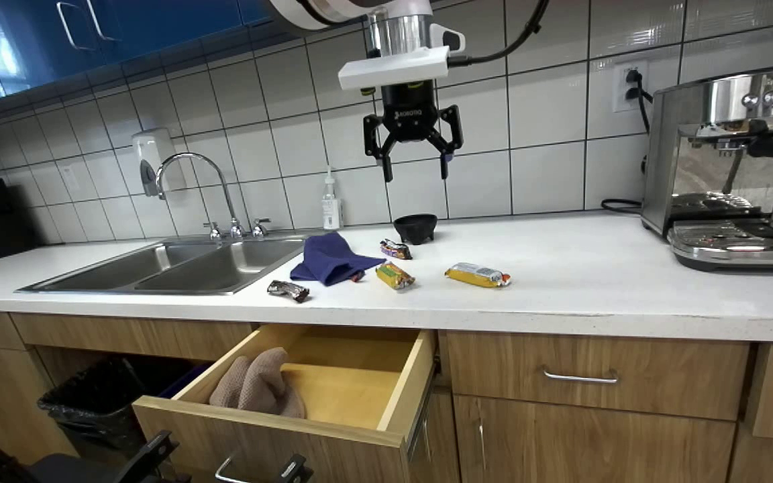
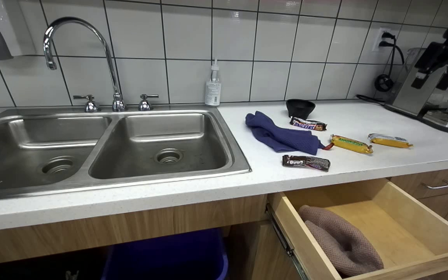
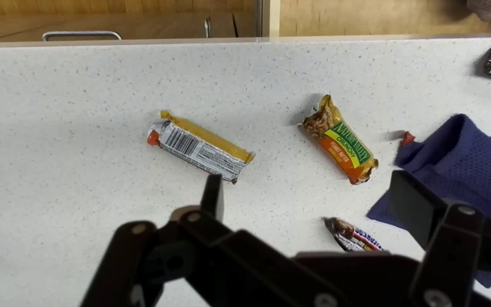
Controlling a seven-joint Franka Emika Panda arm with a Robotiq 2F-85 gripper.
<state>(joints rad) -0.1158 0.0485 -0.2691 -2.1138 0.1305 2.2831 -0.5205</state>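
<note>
My gripper (image 1: 416,172) hangs open above the counter in an exterior view, holding nothing. Its spread fingers frame bare countertop in the wrist view. Below lie a yellow Nature Valley bar (image 3: 341,143) and a yellow-and-silver bar (image 3: 203,147), barcode side up. A Snickers-type bar (image 3: 352,236) is partly covered by the gripper's body there. To the right sits a crumpled purple cloth (image 3: 463,166), with a red wrapper tip (image 3: 407,137) poking out from its edge. Beyond is a dark brown wrapped bar (image 2: 305,162). A small black bowl (image 1: 415,229) stands near the tiled wall.
Beneath the counter a drawer (image 1: 353,396) is pulled out, a brownish-pink cloth (image 2: 338,239) inside at its left. A double steel sink (image 2: 230,155) with a tall faucet (image 1: 225,194) is to the left. A coffee machine (image 1: 661,154) and a pump bottle (image 2: 213,91) stand along the wall.
</note>
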